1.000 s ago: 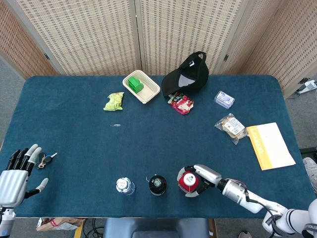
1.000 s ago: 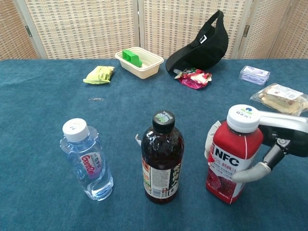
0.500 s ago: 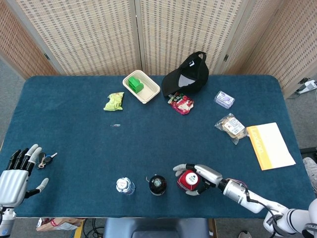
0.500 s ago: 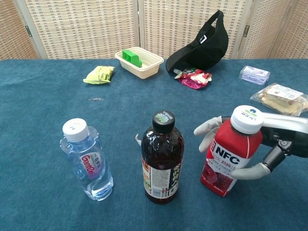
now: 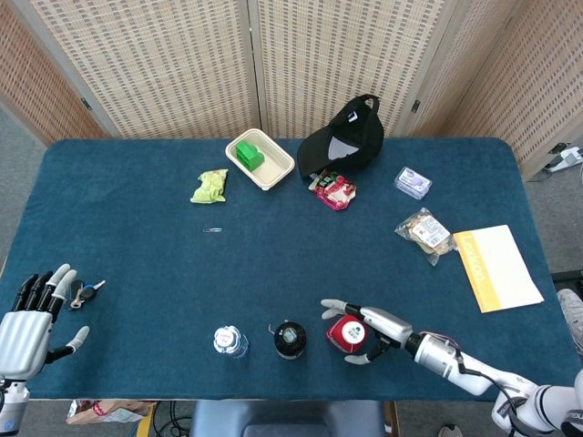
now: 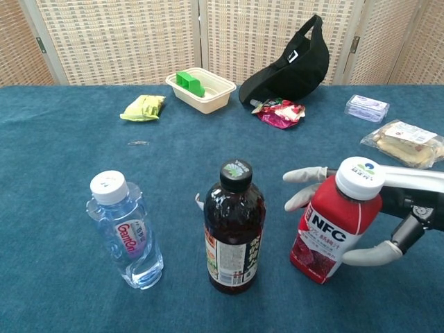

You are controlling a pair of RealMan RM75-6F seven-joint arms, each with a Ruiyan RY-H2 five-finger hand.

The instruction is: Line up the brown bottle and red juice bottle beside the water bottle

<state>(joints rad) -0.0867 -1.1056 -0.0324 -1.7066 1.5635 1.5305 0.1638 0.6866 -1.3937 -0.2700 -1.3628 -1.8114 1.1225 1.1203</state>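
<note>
At the near edge of the table, we see the red juice bottle (image 6: pixel 336 223) standing upright, just right of the brown bottle (image 6: pixel 234 229). White cap, red "NFC" label. Our right hand (image 6: pixel 388 208) has its fingers spread loosely around it, no longer gripping. The water bottle (image 6: pixel 125 232) stands left of both. Our left hand (image 5: pixel 29 323) rests open, well apart.
</note>
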